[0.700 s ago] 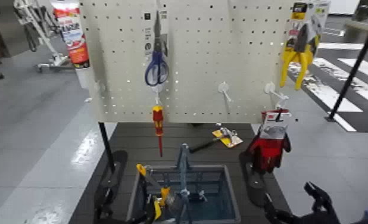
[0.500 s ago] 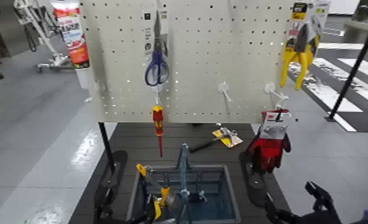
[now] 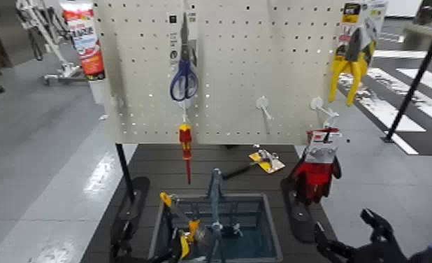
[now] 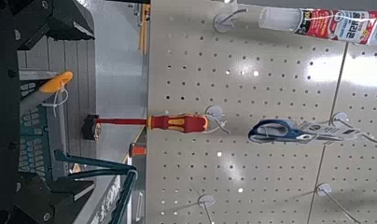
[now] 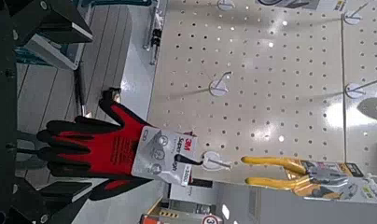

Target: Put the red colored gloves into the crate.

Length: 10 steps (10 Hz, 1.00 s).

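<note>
Right hand (image 3: 344, 222) is standing wide with nothing in it, and it's the one to use here, since the red gloves (image 3: 317, 180) are way nearer to it than to the left hand (image 3: 150, 241). Left one's parked down by the crate (image 3: 270, 227), also spread wide and empty.

So the gloves hang from a hook on the pegboard (image 3: 226, 70), ahead of the right hand and a bit to its right. Long axis runs straight up and down, card at the top, fingers dangling. I'd say the next move is up and slightly right, closing across the gloves' width, then back left to the crate, which sits between the two hands. Watch that they don't snag on the hook.

Hard to make out: how much depth there is between fingertips and gloves. The header card (image 5: 163, 154) covers part of the cuffs, the backs of the gloves are hidden, and the crate's near side is cut off in the head view.
</note>
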Motion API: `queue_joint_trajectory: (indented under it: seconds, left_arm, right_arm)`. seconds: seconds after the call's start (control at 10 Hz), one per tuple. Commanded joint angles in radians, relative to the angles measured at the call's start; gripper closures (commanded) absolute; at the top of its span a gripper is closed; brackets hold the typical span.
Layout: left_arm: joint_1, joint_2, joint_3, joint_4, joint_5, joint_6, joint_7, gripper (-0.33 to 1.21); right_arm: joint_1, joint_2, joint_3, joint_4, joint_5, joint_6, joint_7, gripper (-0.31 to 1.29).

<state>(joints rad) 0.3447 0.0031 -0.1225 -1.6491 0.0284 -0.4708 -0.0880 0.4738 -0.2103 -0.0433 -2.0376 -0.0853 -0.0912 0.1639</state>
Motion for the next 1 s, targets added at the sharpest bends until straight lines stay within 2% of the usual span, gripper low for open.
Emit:
queue_joint_trajectory:
  seconds: [0.1,0.3,0.4,0.6,0.7,1.0]
  left_arm:
    - [-0.003,-0.072,0.004,0.002,0.002,0.000,-0.004,0.17]
    - [-0.004,-0.075,0.011,0.002,0.007,0.000,-0.012,0.17]
    - [-0.004,-0.075,0.012,0.002,0.010,0.001,-0.013,0.17]
    - [-0.006,-0.075,0.021,0.002,0.013,0.001,-0.024,0.17]
    - [-0.007,-0.078,0.029,0.002,0.013,0.001,-0.035,0.17]
    - [-0.012,-0.089,0.037,0.002,0.013,0.011,-0.058,0.17]
  right_arm:
    - [-0.101,0.000,-0.098,0.013,-0.031,0.099,0.121,0.15]
    - [-0.215,-0.069,-0.175,0.068,-0.145,0.217,0.212,0.14]
    - [-0.284,-0.112,-0.194,0.117,-0.191,0.269,0.266,0.11]
    - [-0.397,-0.156,-0.204,0.223,-0.229,0.332,0.370,0.09]
    - [-0.458,-0.169,-0.202,0.284,-0.229,0.347,0.436,0.09]
    - [-0.578,-0.225,-0.182,0.433,-0.241,0.355,0.554,0.08]
